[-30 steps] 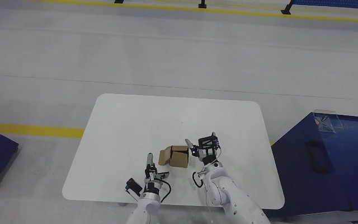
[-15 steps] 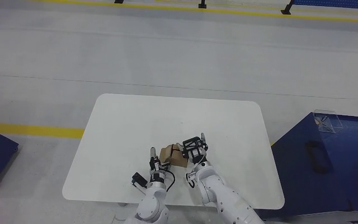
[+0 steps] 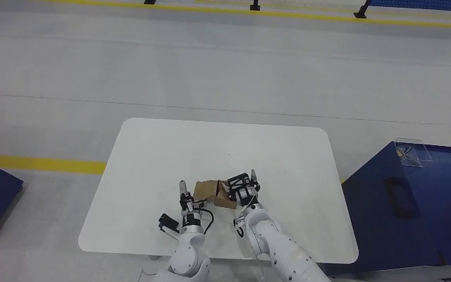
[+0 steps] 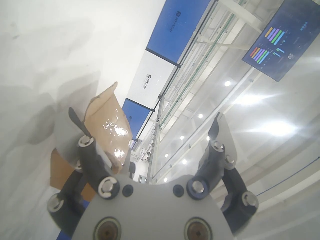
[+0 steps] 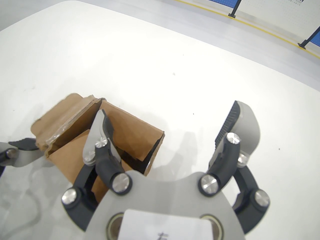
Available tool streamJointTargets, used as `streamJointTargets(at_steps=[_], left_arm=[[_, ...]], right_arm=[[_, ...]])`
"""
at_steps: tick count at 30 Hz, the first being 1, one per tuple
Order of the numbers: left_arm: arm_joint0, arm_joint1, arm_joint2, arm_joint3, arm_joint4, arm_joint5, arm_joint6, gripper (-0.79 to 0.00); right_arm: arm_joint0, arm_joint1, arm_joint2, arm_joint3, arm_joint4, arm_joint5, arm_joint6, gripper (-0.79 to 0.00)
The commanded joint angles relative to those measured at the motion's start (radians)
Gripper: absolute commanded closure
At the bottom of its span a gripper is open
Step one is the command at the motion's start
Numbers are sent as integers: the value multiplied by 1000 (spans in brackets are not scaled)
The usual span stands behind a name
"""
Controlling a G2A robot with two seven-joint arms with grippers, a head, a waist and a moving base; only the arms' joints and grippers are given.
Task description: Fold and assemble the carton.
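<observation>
Your left jaws stand released at the carton's left end, empty, one finger [image 4: 80, 132] beside its raised flap [image 4: 110, 123]. The carton [image 3: 213, 192] lies near the counter's [image 3: 141, 155] front edge, its long axis running from one arm to the other, top not yet closed. Your right jaws, also spread and empty, sit at its right end, the inner finger [image 5: 100, 128] over the open top. The right wrist view gives you that open mouth; the top view leaves any contact unclear.
</observation>
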Motion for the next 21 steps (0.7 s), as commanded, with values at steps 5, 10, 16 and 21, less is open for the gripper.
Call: streamJointTargets(at_steps=[5,10,16,21], left_arm=[[24,0,-22,-54,84,-29,-4,-785],[44,-1,-31,-104,92,-33,-59,-785],[40,-6,-26,-124,131,-20,-121,-785],[16,-13,-16,-96,150,22,-156,-785]], right_arm=[[-12,-2,21,-10,-12,-13,-1,-785],[-28,0,45,-33,-23,-36,8,-785],[-57,8,80,-76,-50,-58,22,-785],[-80,16,121,-110,-84,-44,31,-785]])
